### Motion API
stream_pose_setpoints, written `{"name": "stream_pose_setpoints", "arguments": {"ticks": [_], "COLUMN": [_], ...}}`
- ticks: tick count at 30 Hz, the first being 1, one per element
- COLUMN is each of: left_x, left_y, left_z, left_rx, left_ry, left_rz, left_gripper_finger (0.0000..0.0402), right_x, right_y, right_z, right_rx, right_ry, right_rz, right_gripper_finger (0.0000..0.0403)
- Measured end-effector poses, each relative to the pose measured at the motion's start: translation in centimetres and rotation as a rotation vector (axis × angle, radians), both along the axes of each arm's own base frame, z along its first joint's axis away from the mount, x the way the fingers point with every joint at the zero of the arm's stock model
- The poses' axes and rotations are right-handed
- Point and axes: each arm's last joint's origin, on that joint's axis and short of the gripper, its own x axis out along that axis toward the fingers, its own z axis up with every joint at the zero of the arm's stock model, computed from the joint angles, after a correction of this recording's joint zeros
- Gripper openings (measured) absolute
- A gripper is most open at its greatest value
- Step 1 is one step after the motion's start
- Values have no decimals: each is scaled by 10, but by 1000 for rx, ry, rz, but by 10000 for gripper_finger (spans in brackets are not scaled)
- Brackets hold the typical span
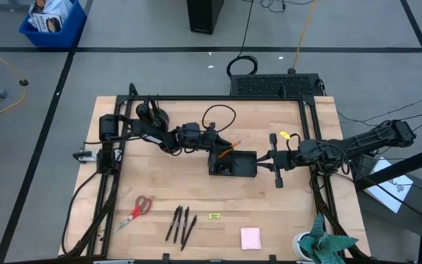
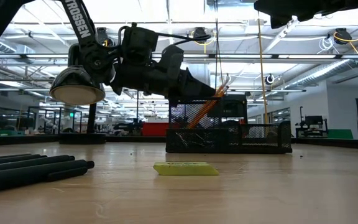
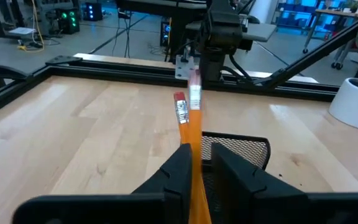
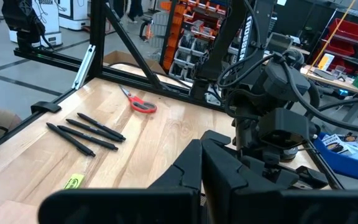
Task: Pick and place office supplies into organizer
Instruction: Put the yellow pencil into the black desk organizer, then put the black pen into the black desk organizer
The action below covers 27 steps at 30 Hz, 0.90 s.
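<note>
Pale wooden tabletop (image 1: 196,183) inside a black frame is my work surface, with an open workshop floor beyond it. My left gripper (image 3: 199,167) hovers directly over the low black mesh organizer tray (image 1: 233,163), and the long orange wooden pencil (image 3: 191,134) stands between its fingers, tilted, its lower end reaching down into a compartment, though which compartment I cannot tell. Both dark fingers flank the pencil closely; they have begun to let go. My right gripper (image 4: 201,163), fingers pressed together and empty, waits just beside the organizer on its far side from the left gripper. Well away from both grippers, near the table's front edge, lie the red-handled scissors (image 1: 139,208), the thin black pens (image 1: 180,224), the small yellow-green eraser (image 1: 214,215) and the square pink notepad (image 1: 250,237). To finish this step well, I judge that the fingers should part fully, with the pencil's weight borne by the mesh wall, before the arm lifts straight up; any sideways drag could lever the pencil back out or shift the light tray. I would keep the right arm motionless to leave a clear exit path.
</note>
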Motion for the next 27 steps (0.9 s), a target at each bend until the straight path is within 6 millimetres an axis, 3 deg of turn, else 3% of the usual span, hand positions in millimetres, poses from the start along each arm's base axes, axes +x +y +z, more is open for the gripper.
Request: {"name": "stream_pose_setpoints", "arguments": {"ticks": [8, 11, 14, 21, 27], "left_x": [-2, -7, -16, -47, -68], "left_y": [-3, -11, -26, -74, -115], "left_z": [7, 28, 64, 128, 120], "left_rx": [-24, -4, 74, 197, 67], "left_ry": [9, 18, 60, 359, 601], "left_rz": [-18, -22, 22, 169, 207], "left_gripper_finger": [134, 152, 165, 172, 173], "right_x": [0, 0, 0, 0, 0], "right_y": [0, 0, 0, 0, 0], "right_z": [0, 0, -1, -1, -1], "right_rx": [0, 0, -3, -13, -8], "right_ry": [0, 2, 8, 8, 6], "right_rz": [0, 0, 1, 2, 1], "right_gripper_finger": [0, 0, 0, 0, 0]}}
